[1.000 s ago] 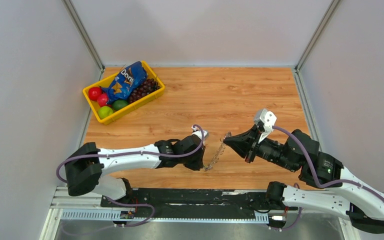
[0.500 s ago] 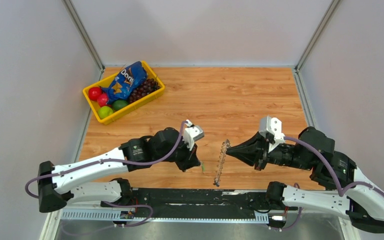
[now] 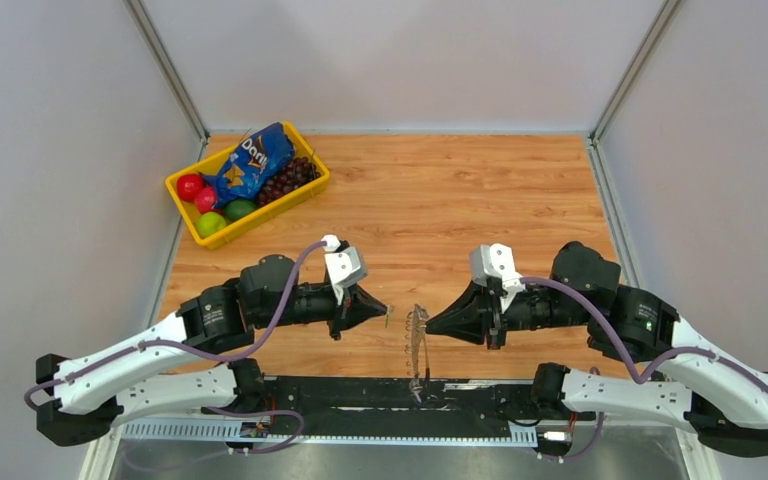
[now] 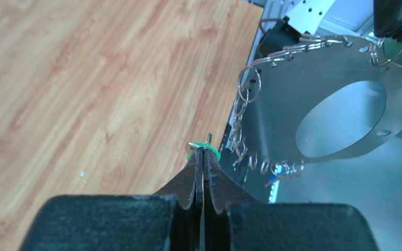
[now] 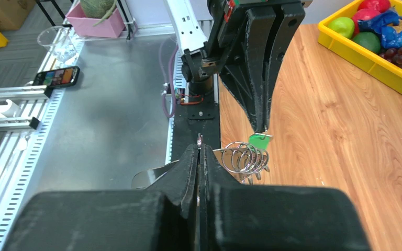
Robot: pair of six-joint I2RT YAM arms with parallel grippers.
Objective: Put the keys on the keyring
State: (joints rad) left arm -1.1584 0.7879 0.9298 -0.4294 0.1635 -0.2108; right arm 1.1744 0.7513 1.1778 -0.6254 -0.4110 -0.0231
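wooden table (image 3: pixel 440 190), keys (image 4: pixel 212 153) largely hidden

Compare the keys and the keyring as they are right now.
The keys are tiny, with a green tag; the keyring is bigger and silvery. The keys sit pinched in the left tool; the keyring hangs from the right tool. Both are held aloft, not yet joined.

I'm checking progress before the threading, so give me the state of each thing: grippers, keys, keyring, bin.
left gripper: shut on keys
right gripper: shut on keyring
keys: held in the air, near the keyring, not on it
keyring: hanging in the air from the right gripper
bin: holds fruit and a chip bag
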